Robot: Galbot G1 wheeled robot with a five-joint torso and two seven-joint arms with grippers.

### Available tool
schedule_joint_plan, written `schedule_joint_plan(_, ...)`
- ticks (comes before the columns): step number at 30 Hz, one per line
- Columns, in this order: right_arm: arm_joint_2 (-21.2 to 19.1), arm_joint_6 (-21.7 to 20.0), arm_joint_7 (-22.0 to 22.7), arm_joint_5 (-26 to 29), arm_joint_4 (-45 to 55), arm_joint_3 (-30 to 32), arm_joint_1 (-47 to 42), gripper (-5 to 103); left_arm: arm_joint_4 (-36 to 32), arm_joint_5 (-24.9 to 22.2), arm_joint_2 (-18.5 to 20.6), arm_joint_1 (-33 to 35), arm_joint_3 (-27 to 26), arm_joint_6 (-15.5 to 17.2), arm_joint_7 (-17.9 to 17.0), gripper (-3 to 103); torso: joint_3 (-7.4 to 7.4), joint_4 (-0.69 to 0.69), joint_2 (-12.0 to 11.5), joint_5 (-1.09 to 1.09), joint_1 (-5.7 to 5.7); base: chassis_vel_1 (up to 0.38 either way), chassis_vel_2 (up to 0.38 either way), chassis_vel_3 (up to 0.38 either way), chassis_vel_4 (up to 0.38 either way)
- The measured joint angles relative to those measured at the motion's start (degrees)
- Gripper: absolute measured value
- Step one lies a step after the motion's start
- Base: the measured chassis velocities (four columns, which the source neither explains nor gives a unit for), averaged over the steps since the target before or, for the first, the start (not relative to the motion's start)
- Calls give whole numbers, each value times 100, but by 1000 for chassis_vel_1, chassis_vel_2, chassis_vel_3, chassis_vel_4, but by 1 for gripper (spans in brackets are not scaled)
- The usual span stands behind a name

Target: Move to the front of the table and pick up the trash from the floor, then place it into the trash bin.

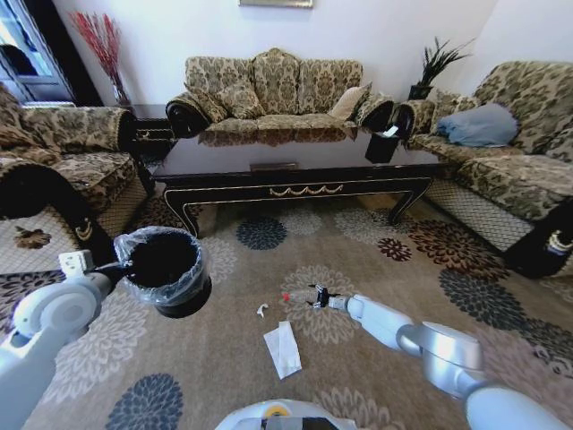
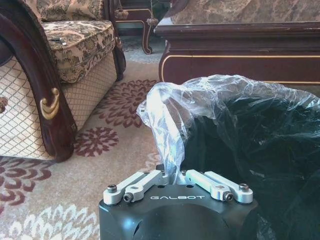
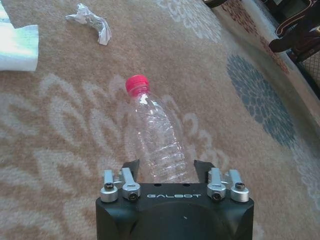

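Low in the head view, a folded paper (image 1: pixel 283 348) lies on the carpet (image 1: pixel 224 367) at lower centre, a small white scrap (image 1: pixel 261 311) just above and left of it. The right gripper (image 1: pixel 319 296) reaches in from the lower right to the bottle (image 1: pixel 300 296) at mid-frame, where the bottle shows as little more than a red speck. The right wrist view gives the detail: the clear bottle (image 3: pixel 157 137) with its red cap (image 3: pixel 136 84) lies flat on the carpet (image 3: pixel 75 150), its base between the gripper's (image 3: pixel 166 167) spread fingers (image 3: pixel 131 167), which flank it without visibly pinching. Scrap (image 3: pixel 90 19) and paper (image 3: pixel 17 45) sit at that frame's upper left.

At the head view's left, the left gripper (image 1: pixel 119 266) holds the bin (image 1: pixel 166 269) off the carpet. The left wrist view shows its fingers (image 2: pixel 159 176) pressed together on the bin's (image 2: pixel 250 150) plastic liner at the rim.

Beyond stands the table (image 1: pixel 295 175), with sofas (image 1: pixel 273 90) around it.
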Motion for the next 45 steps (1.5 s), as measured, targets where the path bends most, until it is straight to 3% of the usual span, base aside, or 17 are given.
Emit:
schedule_joint_plan(2, -21, 55, -51, -2, -2, 13, -3, 52, 15, -6, 10, -1, 2, 0, -1, 4, 0, 0, 0, 0, 0, 0, 0, 0, 0)
schedule_joint_plan(10, -114, 220, -145, -74, 34, 70, -7, 30, 42, -4, 10, 0, 34, 0, -9, 4, 0, 1, 0, 0, 0, 0, 0, 0, 0)
schedule_joint_plan(14, -272, 327, -184, -104, 130, 177, -24, 10, 45, -3, 28, -10, 49, -1, -27, 4, 1, -1, 0, 2, 0, 0, 0, 0, 0)
schedule_joint_plan(17, -401, 395, -168, -142, 283, 326, -24, 2, 58, -3, 22, -11, 85, -3, -26, 4, 0, 1, 0, 2, 0, 0, 0, 0, 0)
schedule_joint_plan(27, -861, 418, -57, 97, 881, 618, 61, -3, 204, -10, 73, -270, 286, -8, -104, 4, 0, -1, 0, 0, 0, 0, 0, 0, 0)
schedule_joint_plan(32, -785, 395, -76, 52, 762, 580, 42, 18, 290, -75, 123, -430, 297, -8, -157, 4, 0, 2, 0, 0, 0, 0, 0, 0, 0)
schedule_joint_plan(34, -762, 396, -83, 21, 727, 556, 44, 18, 290, -92, 123, -449, 305, -8, -171, 4, 0, 2, 0, 0, 0, 0, 0, 0, 0)
schedule_joint_plan(35, -685, 396, -86, -63, 624, 513, 55, 29, 272, -117, 117, -470, 317, -9, -199, 4, 0, 1, 0, 1, 0, 0, 0, 0, 0)
schedule_joint_plan(39, -443, 440, -63, -279, 286, 438, 132, 40, 191, -128, 62, -451, 319, -8, -208, 4, 0, -1, 0, 0, 0, 0, 0, 0, 0)
schedule_joint_plan(41, -279, 451, -47, -326, 121, 363, 194, 51, 157, -129, 35, -403, 280, -8, -209, 4, 0, 1, 0, 0, 0, 0, 0, 0, 0)
schedule_joint_plan(43, -166, 452, -29, -354, 32, 313, 237, 51, 143, -129, 28, -365, 243, -8, -215, 4, 0, 1, 0, 0, 0, 0, 0, 0, 0)
schedule_joint_plan(45, 42, 452, -5, -404, -94, 183, 325, 67, 104, -140, 21, -291, 155, -8, -219, 4, 0, 3, 2, 0, 0, 0, 0, 0, 0)
